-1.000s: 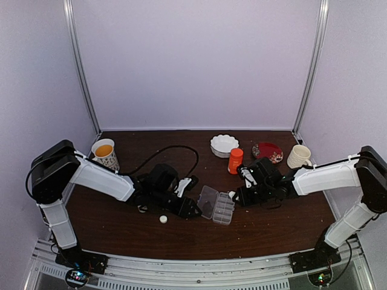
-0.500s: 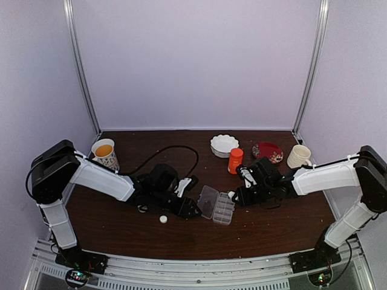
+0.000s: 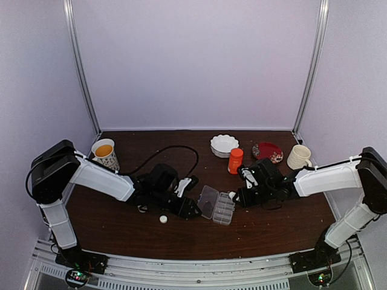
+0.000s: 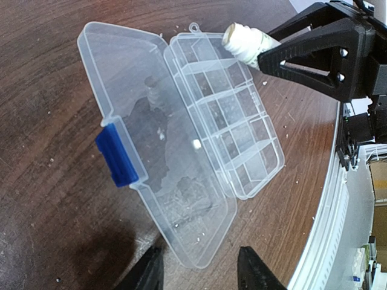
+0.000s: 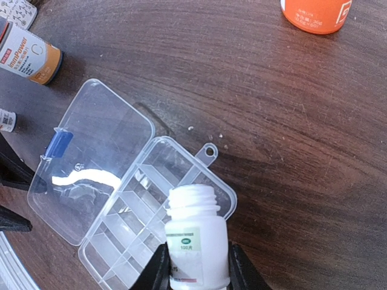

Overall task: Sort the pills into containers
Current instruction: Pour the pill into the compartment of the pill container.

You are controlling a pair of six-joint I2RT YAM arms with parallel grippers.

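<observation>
Dark desk (image 3: 121, 232) bore clear pill box (image 4: 242, 139), judged light, skid-prone, best pinned at lid (image 4: 139, 139) beside spread left end effector (image 4: 199, 273); right end effector (image 5: 198, 272) pinched white bottle (image 5: 196, 241).

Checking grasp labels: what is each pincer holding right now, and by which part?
Right pincer grips the uncapped white bottle by its labelled body, mouth free. Left pincer holds nothing; its jaws stand open.

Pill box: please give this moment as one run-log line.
right gripper: shut on uncapped white bottle | bottle: tipped, mouth over pill box cells | lid: open flat | left gripper: astride lid end, grip unclear
</observation>
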